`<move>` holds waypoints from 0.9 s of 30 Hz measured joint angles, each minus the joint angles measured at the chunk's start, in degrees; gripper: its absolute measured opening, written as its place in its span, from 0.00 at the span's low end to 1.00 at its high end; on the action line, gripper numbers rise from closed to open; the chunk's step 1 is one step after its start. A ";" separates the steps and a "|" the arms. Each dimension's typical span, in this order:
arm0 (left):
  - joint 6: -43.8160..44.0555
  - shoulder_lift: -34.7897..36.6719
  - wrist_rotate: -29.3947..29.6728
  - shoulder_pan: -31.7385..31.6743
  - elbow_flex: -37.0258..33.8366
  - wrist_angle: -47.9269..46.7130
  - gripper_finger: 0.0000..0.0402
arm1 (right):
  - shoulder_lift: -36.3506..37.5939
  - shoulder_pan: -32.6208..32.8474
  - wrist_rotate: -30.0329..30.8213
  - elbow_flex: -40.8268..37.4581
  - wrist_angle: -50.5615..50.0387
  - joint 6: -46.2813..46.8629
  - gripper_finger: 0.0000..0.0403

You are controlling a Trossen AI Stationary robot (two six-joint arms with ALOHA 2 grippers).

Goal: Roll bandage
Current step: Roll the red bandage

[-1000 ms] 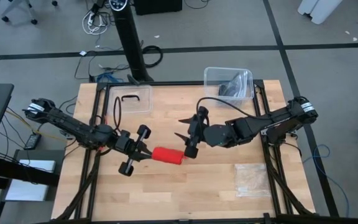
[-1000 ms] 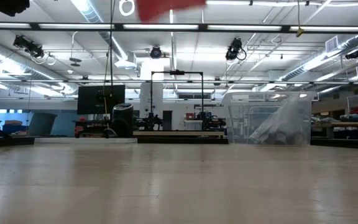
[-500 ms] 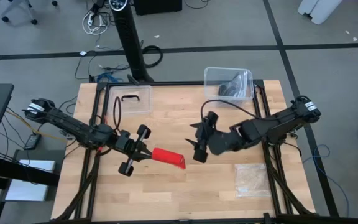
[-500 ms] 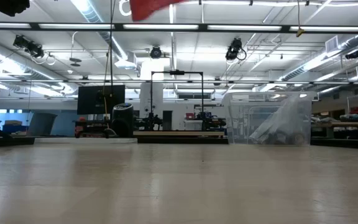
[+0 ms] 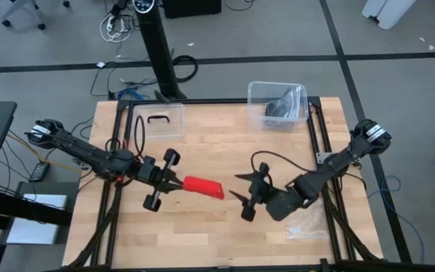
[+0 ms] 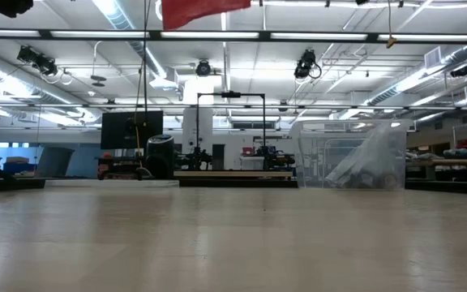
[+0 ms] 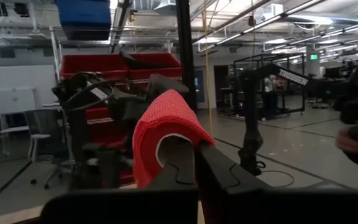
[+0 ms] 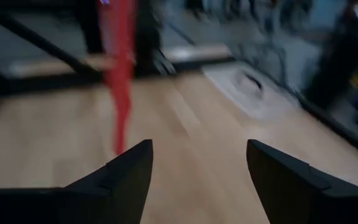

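The left hand (image 5: 174, 183) is closed on the bandage (image 5: 204, 187), which is wound around the fingertips, not yet a tight roll. The right hand (image 5: 249, 198), spread open and empty, hangs near it over the table (image 5: 202, 234).

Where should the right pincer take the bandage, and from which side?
By the free end of the bandage, coming from the right: the left pincer already clamps the other end, holding it above the table, so that end points toward the open right pincer.
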State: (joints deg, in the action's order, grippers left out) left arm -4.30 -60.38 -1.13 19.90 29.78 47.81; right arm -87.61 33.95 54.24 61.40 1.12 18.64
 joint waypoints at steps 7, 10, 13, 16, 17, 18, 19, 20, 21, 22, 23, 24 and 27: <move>0.02 0.00 0.48 0.00 0.00 0.41 0.00 | 0.01 -3.04 -10.09 -3.53 21.74 -11.29 0.65; 0.02 0.00 0.57 -0.02 0.00 0.47 0.00 | -0.37 -5.27 -14.49 -4.00 24.29 -11.91 0.64; 0.03 0.00 0.64 -0.02 0.00 0.68 0.00 | -0.37 -7.44 -15.53 -4.72 24.64 -11.17 0.61; 0.02 0.00 0.68 -0.02 0.00 0.88 0.00 | -0.39 -9.01 -15.84 -5.59 24.55 -10.11 0.53; -0.02 0.00 0.68 -0.02 0.00 1.14 0.00 | -0.39 -9.47 -16.31 -5.85 24.71 -9.73 0.48; -0.13 0.00 0.68 -0.02 0.00 1.47 0.00 | -0.37 -9.82 -16.93 -6.23 24.81 -9.31 0.42; -0.28 0.00 0.69 -0.02 0.00 1.87 0.00 | -0.37 -10.17 -17.51 -6.62 24.81 -9.23 0.35; -0.70 0.00 0.70 -0.02 0.00 2.27 0.00 | -0.39 -10.43 -18.16 -7.06 24.77 -9.27 0.28; -1.20 0.00 0.76 -0.02 0.00 2.59 0.00 | -0.42 -10.54 -18.42 -7.33 24.88 -9.33 0.21; -1.36 0.00 1.16 -0.02 0.00 2.78 0.00 | -0.42 -10.59 -18.90 -7.61 25.65 -9.53 0.13; -1.50 0.00 1.42 -0.02 0.00 2.95 0.00 | -0.42 -10.58 -19.19 -7.87 26.27 -9.88 0.06; -1.69 0.00 1.54 -0.02 0.00 3.11 0.00 | -0.39 -10.59 -19.23 -8.22 26.64 -10.20 0.04; -2.86 0.00 2.01 -0.02 0.00 3.87 0.00 | -0.42 -10.47 -19.53 -9.23 26.63 -9.24 0.03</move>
State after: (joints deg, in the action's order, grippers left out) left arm -7.16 -60.38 0.89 19.88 29.78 51.68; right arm -88.03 23.47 34.71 52.17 27.75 9.40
